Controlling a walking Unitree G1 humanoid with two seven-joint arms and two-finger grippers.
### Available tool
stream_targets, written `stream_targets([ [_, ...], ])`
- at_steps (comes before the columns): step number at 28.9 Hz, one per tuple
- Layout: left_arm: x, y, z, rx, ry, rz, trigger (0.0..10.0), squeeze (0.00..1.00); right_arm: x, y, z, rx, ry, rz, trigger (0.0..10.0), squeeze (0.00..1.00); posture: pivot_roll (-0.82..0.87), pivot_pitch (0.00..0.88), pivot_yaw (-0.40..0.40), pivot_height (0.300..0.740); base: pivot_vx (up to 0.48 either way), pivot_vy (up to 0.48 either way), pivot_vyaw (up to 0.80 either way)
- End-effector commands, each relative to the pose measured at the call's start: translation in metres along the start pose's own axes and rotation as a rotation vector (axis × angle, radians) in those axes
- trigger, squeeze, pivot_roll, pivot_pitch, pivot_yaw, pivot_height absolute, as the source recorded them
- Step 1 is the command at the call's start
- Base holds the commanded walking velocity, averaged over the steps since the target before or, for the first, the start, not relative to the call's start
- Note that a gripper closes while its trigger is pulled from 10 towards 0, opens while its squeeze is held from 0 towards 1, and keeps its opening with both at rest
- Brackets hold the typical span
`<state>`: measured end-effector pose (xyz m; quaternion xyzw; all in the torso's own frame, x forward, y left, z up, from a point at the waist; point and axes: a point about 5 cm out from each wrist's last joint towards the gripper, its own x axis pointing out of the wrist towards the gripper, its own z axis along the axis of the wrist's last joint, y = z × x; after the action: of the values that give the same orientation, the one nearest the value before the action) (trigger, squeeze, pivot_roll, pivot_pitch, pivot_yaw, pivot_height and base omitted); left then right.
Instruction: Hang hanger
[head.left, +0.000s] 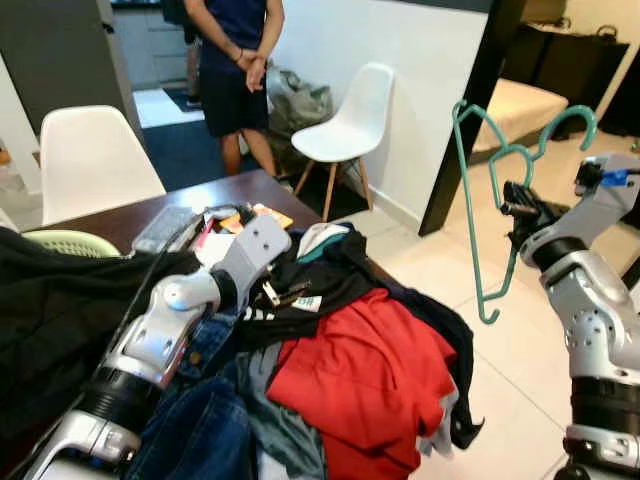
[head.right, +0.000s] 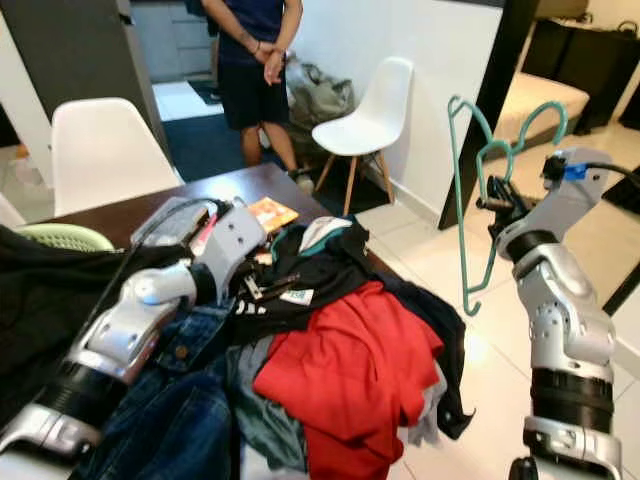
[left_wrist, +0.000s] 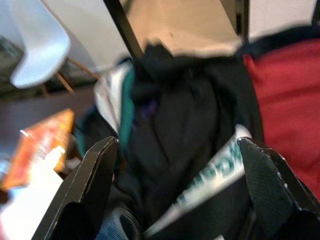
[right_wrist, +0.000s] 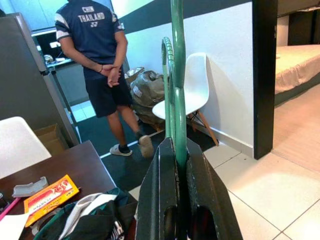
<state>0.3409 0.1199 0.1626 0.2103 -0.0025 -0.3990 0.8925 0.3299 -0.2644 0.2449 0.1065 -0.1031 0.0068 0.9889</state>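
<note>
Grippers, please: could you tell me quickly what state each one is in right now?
Left gripper: open, over the clothes pile on the table.
Right gripper: shut on the green hanger, held up in the air.

Head pair: from the robot's head, facing forward and down over the heap of clothes (head.left: 340, 370) on the table (head.left: 215, 195) — both eyes share it.
Left wrist: close above the same heap, along its open fingers (left_wrist: 90, 185).
Right wrist: along fingers clamped on the green hanger (right_wrist: 176, 90) — facing the white chair (right_wrist: 192, 85), shared with the head pair.
</note>
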Motion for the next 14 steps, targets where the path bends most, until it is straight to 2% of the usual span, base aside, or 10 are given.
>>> stream_targets([
  [1, 0.008, -0.010, -0.004, 0.004, -0.008, -0.062, 10.0, 0.00, -0.002, -0.001, 0.006, -0.027, -0.005, -0.004, 10.0, 0.00, -0.13, 0.000, -0.040, 0.740, 0.000, 0.000, 0.00],
  [5, 0.015, -0.018, -0.001, -0.019, -0.050, -0.114, 10.0, 0.00, -0.009, -0.004, 0.011, -0.044, -0.014, -0.015, 10.0, 0.00, -0.18, 0.000, -0.030, 0.740, 0.000, 0.000, 0.00],
  [9, 0.030, -0.033, -0.003, 0.018, -0.044, -0.187, 10.0, 0.00, -0.019, -0.012, 0.020, -0.069, -0.025, -0.039, 10.0, 0.00, -0.23, 0.000, -0.015, 0.740, 0.000, 0.000, 0.00],
  [14, 0.038, -0.035, -0.010, 0.086, 0.006, -0.191, 10.0, 0.00, -0.024, -0.016, 0.026, -0.082, -0.029, -0.053, 10.0, 0.00, -0.24, 0.000, -0.011, 0.740, 0.000, 0.000, 0.00],
])
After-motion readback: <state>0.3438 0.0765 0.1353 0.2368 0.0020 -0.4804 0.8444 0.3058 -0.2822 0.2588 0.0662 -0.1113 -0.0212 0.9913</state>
